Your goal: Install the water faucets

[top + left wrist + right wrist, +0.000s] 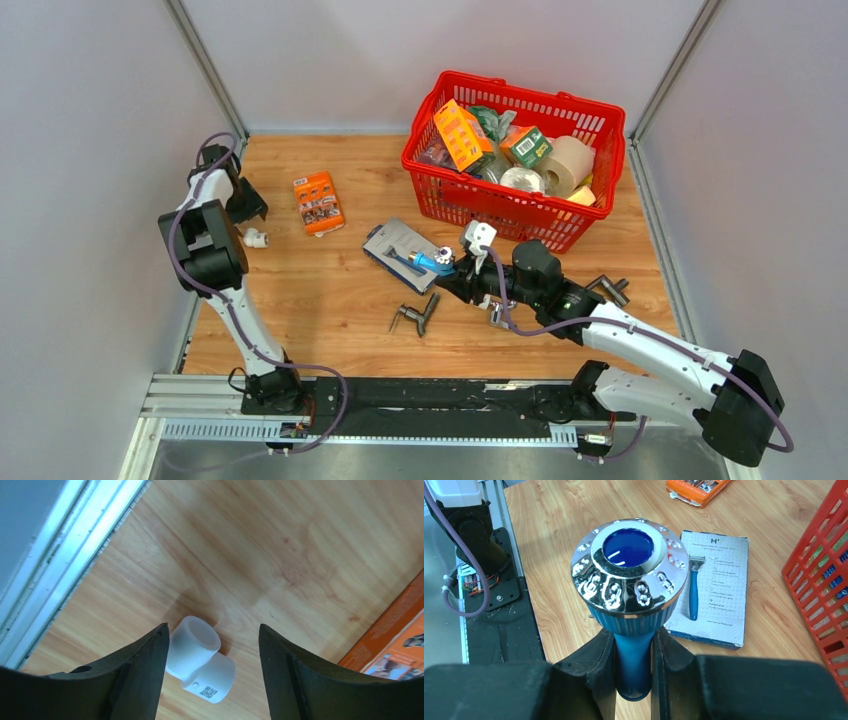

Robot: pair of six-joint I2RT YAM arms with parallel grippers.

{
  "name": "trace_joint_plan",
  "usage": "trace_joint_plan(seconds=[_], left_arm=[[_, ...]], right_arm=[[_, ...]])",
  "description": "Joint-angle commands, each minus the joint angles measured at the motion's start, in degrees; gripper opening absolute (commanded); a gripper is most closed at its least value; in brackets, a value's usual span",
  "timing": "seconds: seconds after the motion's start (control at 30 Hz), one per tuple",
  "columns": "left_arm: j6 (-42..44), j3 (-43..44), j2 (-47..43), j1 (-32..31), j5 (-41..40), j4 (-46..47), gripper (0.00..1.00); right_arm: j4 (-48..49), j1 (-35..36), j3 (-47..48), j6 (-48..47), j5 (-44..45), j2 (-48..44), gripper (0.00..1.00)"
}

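My right gripper (pixel 455 272) is shut on the blue water faucet (pixel 432 263) and holds it just above the razor box. In the right wrist view the faucet's blue stem (pixel 633 655) sits clamped between the fingers, with its chrome-rimmed round end (pixel 629 565) pointing at the camera. A white plastic elbow fitting (pixel 255 238) lies on the wooden table at the far left. My left gripper (pixel 245 208) is open above it. In the left wrist view the fitting (pixel 200 659) lies between the open fingers, close to the left finger (pixel 135 675).
A red basket (pixel 420 165) full of goods stands at the back right. An orange package (pixel 318 202) lies left of centre. The razor box (pixel 395 245) and a dark grey metal tap (pixel 417 316) lie mid-table. A metal frame rail (pixel 60 550) runs along the left edge.
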Motion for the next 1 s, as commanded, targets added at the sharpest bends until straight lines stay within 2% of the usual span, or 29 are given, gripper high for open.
trace_joint_plan(seconds=[0.0, 0.1, 0.27, 0.37, 0.4, 0.43, 0.47, 0.5, 0.53, 0.63, 0.7, 0.8, 0.97], left_arm=[[3.94, 2.44, 2.80, 0.32, 3.93, -5.86, 0.69], [4.29, 2.18, 3.77, 0.32, 4.10, -6.48, 0.66], [5.35, 0.16, 3.86, 0.32, 4.45, -5.60, 0.47], [4.91, -1.85, 2.72, 0.23, 8.39, -6.13, 0.40], [4.39, -2.73, 2.02, 0.23, 9.19, -5.52, 0.34], [3.86, -5.44, 0.01, 0.14, 10.68, -4.82, 0.31], [3.07, -6.94, -1.40, 0.14, 11.31, -3.07, 0.21], [2.37, -10.01, -3.68, 0.14, 12.53, -2.44, 0.19], [1.92, -11.69, -5.18, 0.14, 13.06, -1.22, 0.13], [-0.09, -18.88, -12.30, -0.99, 15.18, 1.07, 0.12], [-1.24, -24.08, -16.96, -2.31, 16.05, 3.09, 0.00], [-2.73, -30.75, -24.41, -5.55, 16.84, 5.82, 0.00], [-6.07, -36.66, -33.48, -10.40, 16.93, 7.32, 0.00]], right_arm=[[1.27, -0.12, 0.69, -2.12, -0.78, 0.02, 0.00], [1.09, -0.04, 0.69, -2.38, -1.31, 0.46, 0.00], [0.91, -0.03, 0.43, -2.65, -1.22, 0.46, 0.00], [0.74, -0.12, 0.51, -2.73, -1.13, 0.46, 0.00], [0.74, -0.04, 0.51, -2.74, -1.13, 0.38, 0.00], [0.65, 0.05, 0.51, -2.74, -1.13, 0.38, 0.00], [0.56, 0.05, 0.51, -2.82, -1.05, 0.29, 0.00], [0.39, -0.03, 0.51, -2.82, -1.13, 0.29, 0.00], [0.39, -0.12, 0.51, -2.91, -1.13, 0.20, 0.00], [0.39, -0.04, 0.25, -2.82, -1.05, 0.20, 0.00], [0.39, -0.12, 0.25, -2.91, -1.04, 0.46, 0.00], [0.39, -0.03, 0.60, -3.17, -1.57, 1.16, 0.00], [0.21, -0.03, 2.35, -4.49, -2.88, 1.96, 0.00]])
